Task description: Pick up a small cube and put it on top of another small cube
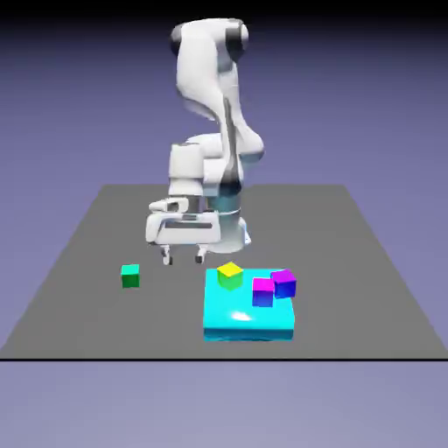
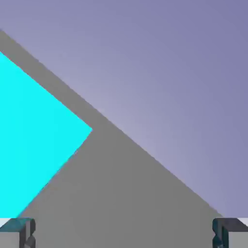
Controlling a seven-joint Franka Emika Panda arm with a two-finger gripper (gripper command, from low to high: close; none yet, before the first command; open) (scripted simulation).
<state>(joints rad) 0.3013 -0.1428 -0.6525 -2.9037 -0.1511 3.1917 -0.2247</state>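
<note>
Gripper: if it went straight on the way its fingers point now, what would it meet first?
Most likely the bare grey table top; the cyan slab lies off to the hand view's left. How far below the open gripper the table is, I can't tell.

The cyan slab (image 2: 34, 135) points one corner toward the long edge of the grey table (image 2: 126, 184), beyond which lies the blue-violet backdrop (image 2: 169, 82).

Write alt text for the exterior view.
A white Franka Panda arm holds its open, empty jaws above a dark table. Below, a cyan slab carries a yellow-topped cube and a magenta-topped cube, with a purple cube at its right edge; a small green cube sits off to the left.
</note>
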